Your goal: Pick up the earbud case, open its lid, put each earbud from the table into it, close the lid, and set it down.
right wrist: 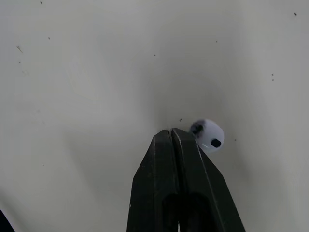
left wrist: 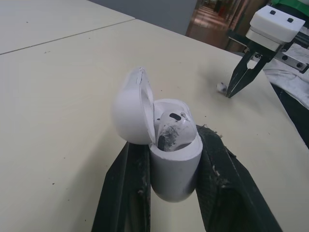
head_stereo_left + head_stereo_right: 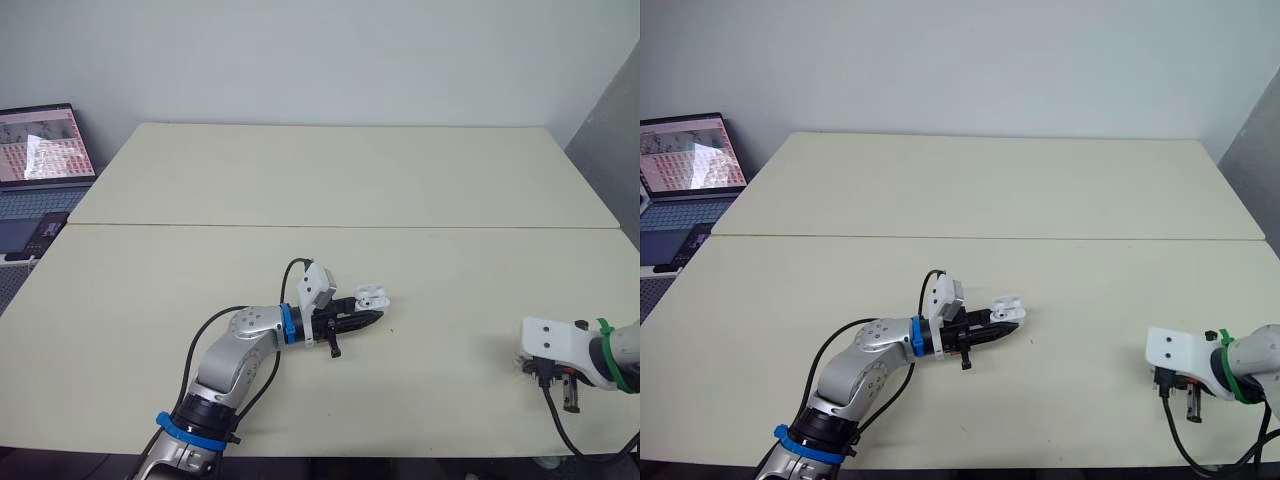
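Observation:
My left gripper [image 3: 374, 318] is shut on the white earbud case [image 2: 174, 159] and holds it just above the table's middle. The case's lid [image 2: 131, 107] stands open, and one earbud [image 2: 173, 126] sits inside. At the near right my right gripper [image 1: 171, 133] points down at the table with its fingers shut and nothing between them. A second white earbud [image 1: 208, 136] lies on the table right beside its tip. The left wrist view shows that same earbud [image 2: 221, 87] next to the right gripper [image 2: 231, 93].
The cream table [image 3: 330, 180] has a seam running across its middle. An open laptop [image 3: 40, 150] and a dark phone-like object [image 3: 44, 232] sit off the table's far left edge. The right gripper's cable [image 3: 560, 430] hangs near the front right edge.

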`<state>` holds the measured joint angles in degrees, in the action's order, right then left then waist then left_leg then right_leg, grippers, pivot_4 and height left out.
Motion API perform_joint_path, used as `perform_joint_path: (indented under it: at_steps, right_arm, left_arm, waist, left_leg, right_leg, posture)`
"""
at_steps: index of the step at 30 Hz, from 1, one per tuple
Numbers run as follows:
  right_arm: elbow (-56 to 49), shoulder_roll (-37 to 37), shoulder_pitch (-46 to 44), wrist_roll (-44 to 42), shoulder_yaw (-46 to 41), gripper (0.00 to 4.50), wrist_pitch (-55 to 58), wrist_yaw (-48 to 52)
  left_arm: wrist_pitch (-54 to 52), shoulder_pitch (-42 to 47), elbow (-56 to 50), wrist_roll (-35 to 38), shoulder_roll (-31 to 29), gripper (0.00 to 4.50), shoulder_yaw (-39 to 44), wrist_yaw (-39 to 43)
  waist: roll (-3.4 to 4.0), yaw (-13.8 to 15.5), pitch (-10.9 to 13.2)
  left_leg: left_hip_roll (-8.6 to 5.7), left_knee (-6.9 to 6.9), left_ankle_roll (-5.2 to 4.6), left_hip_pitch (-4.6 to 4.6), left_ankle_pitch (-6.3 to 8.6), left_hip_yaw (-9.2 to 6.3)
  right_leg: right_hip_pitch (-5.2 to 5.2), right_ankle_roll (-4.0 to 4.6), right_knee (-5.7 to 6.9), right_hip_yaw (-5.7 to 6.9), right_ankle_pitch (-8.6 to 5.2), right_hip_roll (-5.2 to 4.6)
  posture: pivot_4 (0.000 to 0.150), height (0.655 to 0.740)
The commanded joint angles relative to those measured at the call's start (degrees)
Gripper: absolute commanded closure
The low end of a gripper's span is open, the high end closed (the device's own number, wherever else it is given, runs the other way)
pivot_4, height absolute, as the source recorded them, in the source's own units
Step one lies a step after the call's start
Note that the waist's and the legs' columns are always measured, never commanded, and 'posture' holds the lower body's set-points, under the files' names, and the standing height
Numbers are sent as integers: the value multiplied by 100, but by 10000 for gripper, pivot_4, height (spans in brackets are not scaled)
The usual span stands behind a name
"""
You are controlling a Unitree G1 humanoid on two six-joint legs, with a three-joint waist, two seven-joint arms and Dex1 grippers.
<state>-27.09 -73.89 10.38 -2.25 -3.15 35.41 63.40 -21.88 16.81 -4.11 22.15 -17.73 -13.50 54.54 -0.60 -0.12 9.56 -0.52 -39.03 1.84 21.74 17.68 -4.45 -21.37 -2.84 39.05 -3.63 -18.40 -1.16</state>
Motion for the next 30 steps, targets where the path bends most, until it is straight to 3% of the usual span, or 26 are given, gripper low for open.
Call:
perform_joint_path:
  at_steps: [1,16,30]
  right_arm:
    - [79,-115,52,164,-143,44613,-9,-88]
    - [414,-200,51,200,-612,44613,-175,2]
    - [1372,-29,-529,388,-520,44613,-1360,-206]
  left_arm:
    - [130,89,-115,14,21,36931,-12,61]
    - [149,52,-103,2,13,36931,-8,53]
    - [173,50,-86,-20,3,36931,-1,58]
  waist:
    - [0,0,0]
    - [0,-2,0]
    - [1,-9,0]
  left_leg:
    - [0,0,0,0,0,1]
    - [0,0,0,-1,0,2]
    - [2,0,0,-3,0,5]
  right_leg:
    - [0,0,0,0,0,0]
    - [0,0,1,0,0,0]
    - [-1,0,2,-1,0,2]
  posture:
    - [1500,7400]
    - [1500,7400]
    - [1500,7400]
